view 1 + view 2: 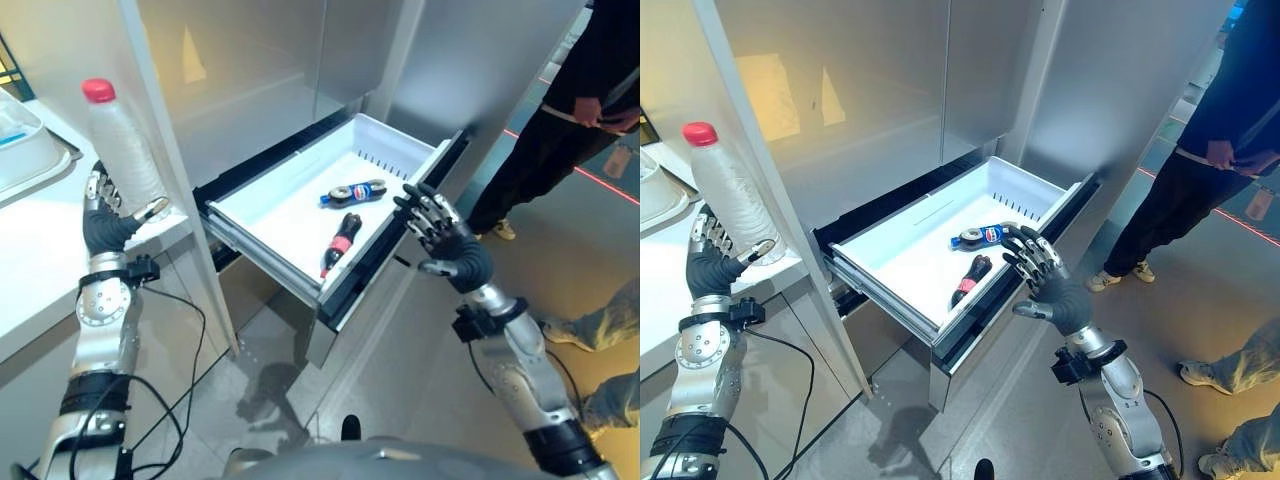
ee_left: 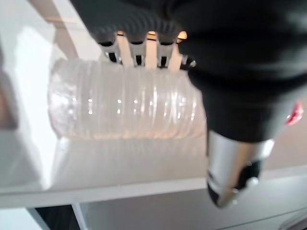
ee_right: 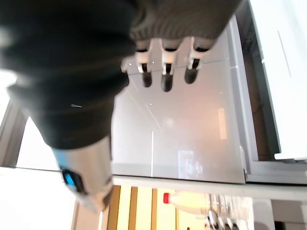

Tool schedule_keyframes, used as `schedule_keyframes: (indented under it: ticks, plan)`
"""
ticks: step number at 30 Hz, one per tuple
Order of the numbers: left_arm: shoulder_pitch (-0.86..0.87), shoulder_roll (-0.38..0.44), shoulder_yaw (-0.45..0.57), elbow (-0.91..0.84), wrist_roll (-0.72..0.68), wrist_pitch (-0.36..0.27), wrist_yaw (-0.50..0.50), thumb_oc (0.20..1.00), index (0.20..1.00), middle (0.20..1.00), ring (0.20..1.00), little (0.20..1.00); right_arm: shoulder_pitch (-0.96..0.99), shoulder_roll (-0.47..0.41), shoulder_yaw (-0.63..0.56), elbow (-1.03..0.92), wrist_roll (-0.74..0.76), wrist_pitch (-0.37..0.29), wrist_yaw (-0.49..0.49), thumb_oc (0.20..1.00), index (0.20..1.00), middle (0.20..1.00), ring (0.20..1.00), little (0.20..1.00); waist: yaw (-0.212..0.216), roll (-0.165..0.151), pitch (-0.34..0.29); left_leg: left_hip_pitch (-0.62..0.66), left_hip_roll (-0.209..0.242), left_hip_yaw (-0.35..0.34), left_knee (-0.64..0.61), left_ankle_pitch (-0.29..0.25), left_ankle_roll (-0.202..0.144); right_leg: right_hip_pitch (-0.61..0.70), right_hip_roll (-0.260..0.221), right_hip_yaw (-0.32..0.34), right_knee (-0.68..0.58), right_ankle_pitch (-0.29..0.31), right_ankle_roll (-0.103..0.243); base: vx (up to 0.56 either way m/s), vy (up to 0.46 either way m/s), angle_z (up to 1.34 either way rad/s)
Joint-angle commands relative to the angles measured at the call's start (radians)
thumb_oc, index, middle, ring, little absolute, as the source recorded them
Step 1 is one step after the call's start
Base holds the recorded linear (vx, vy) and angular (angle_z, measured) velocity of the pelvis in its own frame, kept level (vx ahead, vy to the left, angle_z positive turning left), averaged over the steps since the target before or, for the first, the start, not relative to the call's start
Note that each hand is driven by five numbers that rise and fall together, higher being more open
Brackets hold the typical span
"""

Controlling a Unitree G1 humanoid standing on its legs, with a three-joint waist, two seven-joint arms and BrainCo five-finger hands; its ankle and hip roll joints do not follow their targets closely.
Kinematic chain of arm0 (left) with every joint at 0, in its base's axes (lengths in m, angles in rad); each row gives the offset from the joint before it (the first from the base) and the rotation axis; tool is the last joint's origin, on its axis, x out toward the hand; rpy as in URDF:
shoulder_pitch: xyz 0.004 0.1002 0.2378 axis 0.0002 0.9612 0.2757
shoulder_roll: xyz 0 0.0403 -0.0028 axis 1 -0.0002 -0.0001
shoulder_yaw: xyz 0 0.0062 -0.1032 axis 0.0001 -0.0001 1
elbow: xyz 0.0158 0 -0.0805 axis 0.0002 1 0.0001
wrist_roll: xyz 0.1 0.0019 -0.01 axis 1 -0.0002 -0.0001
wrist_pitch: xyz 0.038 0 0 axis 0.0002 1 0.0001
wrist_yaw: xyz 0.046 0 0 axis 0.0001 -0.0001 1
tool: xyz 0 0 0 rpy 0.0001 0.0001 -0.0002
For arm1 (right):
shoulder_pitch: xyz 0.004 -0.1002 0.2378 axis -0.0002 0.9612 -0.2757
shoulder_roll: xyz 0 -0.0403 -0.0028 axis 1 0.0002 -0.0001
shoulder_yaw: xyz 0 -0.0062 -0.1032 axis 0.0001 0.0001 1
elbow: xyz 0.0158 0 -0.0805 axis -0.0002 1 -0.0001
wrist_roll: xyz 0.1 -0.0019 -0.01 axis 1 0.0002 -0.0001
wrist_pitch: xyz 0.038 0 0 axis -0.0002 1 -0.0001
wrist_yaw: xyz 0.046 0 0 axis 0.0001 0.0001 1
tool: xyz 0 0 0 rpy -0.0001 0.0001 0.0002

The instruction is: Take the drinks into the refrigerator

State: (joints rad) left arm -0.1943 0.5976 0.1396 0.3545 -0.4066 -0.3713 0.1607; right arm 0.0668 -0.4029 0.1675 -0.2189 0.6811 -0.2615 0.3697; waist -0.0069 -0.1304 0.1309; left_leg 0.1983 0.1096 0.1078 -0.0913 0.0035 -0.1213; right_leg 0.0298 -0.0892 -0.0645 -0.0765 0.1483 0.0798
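Clear bottle (image 1: 122, 140), red cap, upright on the white table (image 1: 40, 270) beside the refrigerator (image 1: 890, 80) — you have your left hand (image 1: 105, 215) open beside its lower body, fingers (image 2: 139, 50) spread by the ribbed plastic, thumb on the near side. It stands apart from the drawer, likely about to be gripped for lifting across.

Drawer (image 1: 270, 215), white, pulled fully out — held open so drinks can go in. Two already lie flat inside: a blue-labelled bottle (image 1: 354, 192) and a dark bottle (image 1: 340, 242) nearer the front.

Your right hand (image 1: 1045, 275) hovers at the drawer's front edge, fingers (image 3: 165, 79) spread, holding nothing.
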Motion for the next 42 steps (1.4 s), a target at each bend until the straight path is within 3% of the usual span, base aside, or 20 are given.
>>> schedule_keyframes:
  ticks: [1,20,21,22,35,42]
  plan:
    - [-0.157,0.015,-0.074,0.041,0.053,-0.024,-0.018,1.000,1.000,1.000,1.000,1.000,-0.050,-0.020,-0.029,-0.120,0.063,-0.028,0.008,1.000,1.000,1.000,1.000,1.000,-0.038,0.044,0.037,-0.004,-0.064,-0.020,0.004,-0.077,0.097,0.024,0.019,-0.019,0.112,-0.100,0.019,0.00,0.000,0.00]
    - [-0.162,-0.015,-0.135,0.092,0.133,0.004,-0.034,1.000,1.000,1.000,1.000,1.000,-0.045,-0.016,-0.027,-0.144,0.069,-0.025,0.016,1.000,1.000,1.000,1.000,1.000,-0.052,0.049,0.039,-0.004,-0.066,-0.006,0.004,-0.081,0.101,0.010,0.025,0.008,0.115,-0.100,0.019,0.00,0.000,0.00]
    - [-0.155,-0.017,-0.133,0.094,0.130,0.006,-0.043,0.507,0.507,0.507,0.507,0.507,-0.044,-0.016,-0.028,-0.144,0.068,-0.024,0.017,1.000,1.000,1.000,1.000,1.000,-0.051,0.051,0.037,-0.002,-0.066,-0.004,0.004,-0.082,0.101,0.011,0.025,0.011,0.116,-0.100,0.020,0.00,0.000,0.00]
    - [-0.144,-0.022,-0.132,0.095,0.131,0.008,-0.050,0.200,0.200,0.200,0.200,0.200,-0.044,-0.015,-0.028,-0.144,0.067,-0.023,0.019,1.000,1.000,1.000,1.000,1.000,-0.051,0.052,0.036,0.001,-0.066,-0.003,0.004,-0.082,0.102,0.012,0.025,0.012,0.117,-0.101,0.019,0.02,0.002,-0.06]
    - [-0.075,-0.044,-0.097,0.079,0.145,0.002,-0.062,0.200,0.200,0.200,0.200,0.200,-0.047,-0.006,-0.043,-0.135,0.067,-0.022,0.027,1.000,1.000,1.000,1.000,1.000,-0.043,0.064,0.014,0.028,-0.069,0.001,0.004,-0.094,0.104,0.031,0.031,0.017,0.122,-0.116,0.013,0.01,0.000,-0.04]
    - [-0.026,-0.054,-0.060,-0.013,0.091,-0.015,-0.078,0.200,0.200,0.200,0.200,0.200,-0.053,0.000,-0.050,-0.113,0.053,-0.025,0.017,1.000,1.000,1.000,1.000,1.000,-0.031,0.062,0.010,0.029,-0.067,-0.004,0.004,-0.094,0.103,0.039,0.031,0.008,0.118,-0.118,0.012,0.00,0.000,0.00]
